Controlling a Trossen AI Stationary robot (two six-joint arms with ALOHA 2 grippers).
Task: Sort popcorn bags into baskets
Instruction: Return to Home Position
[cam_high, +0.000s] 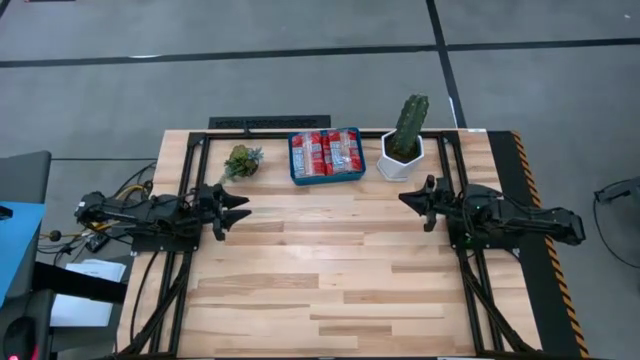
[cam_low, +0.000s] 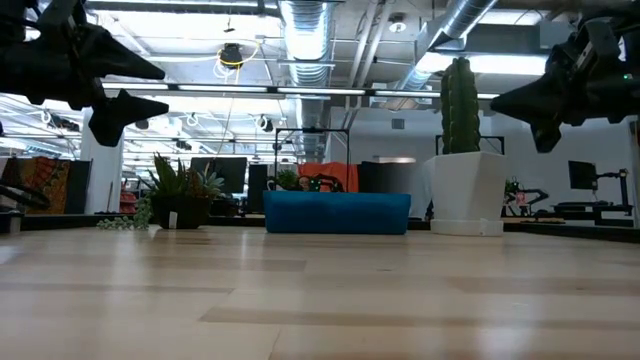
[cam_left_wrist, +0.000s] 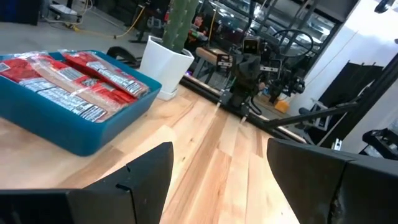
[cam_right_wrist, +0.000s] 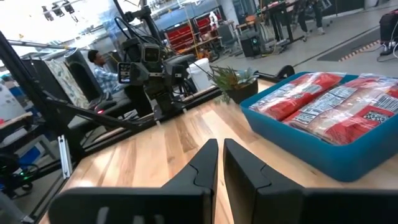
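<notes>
Left gripper (cam_high: 238, 208): fingers spread wide, empty, arm folded at the table's left. Right gripper (cam_high: 412, 198): fingers nearly together, empty, mirrored at the right. Flat red popcorn bags (cam_high: 326, 152) lie inside the shallow blue plastic bin (cam_high: 293, 165) at the far edge.

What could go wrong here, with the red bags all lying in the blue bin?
The popcorn bags lie heaped up to the rim of the blue bin; a bump might spill one.
The cactus pot stands close beside the bin, on the side of the right pincer; a careless swing could tip it.
</notes>
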